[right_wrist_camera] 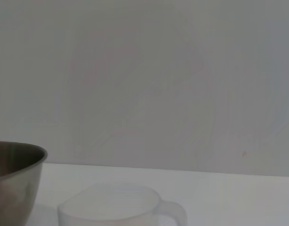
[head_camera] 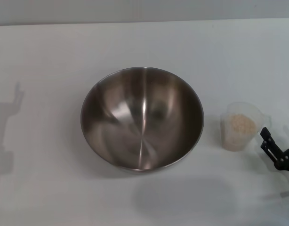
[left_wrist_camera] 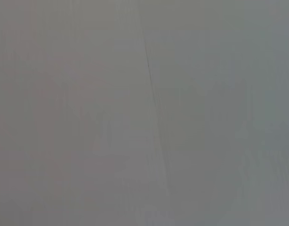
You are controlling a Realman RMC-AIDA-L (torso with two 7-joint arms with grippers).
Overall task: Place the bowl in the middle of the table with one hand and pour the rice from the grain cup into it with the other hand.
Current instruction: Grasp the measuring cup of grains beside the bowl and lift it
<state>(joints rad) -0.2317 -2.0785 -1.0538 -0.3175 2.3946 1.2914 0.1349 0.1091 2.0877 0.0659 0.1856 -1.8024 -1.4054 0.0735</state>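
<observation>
You have the white table (head_camera: pixel 45 56) filling nearly the whole head view, up to a grey strip along the top edge. The steel bowl (head_camera: pixel 142 117) stands upright at the centre of the frame. The clear grain cup (head_camera: pixel 241 126), holding rice (head_camera: pixel 241 124), stands at centre right, near the bowl but apart from it.

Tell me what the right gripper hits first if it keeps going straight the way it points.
Most likely the grain cup: the right gripper points toward it from the table's right edge, with the bowl beyond. Depth is uncertain.
</observation>
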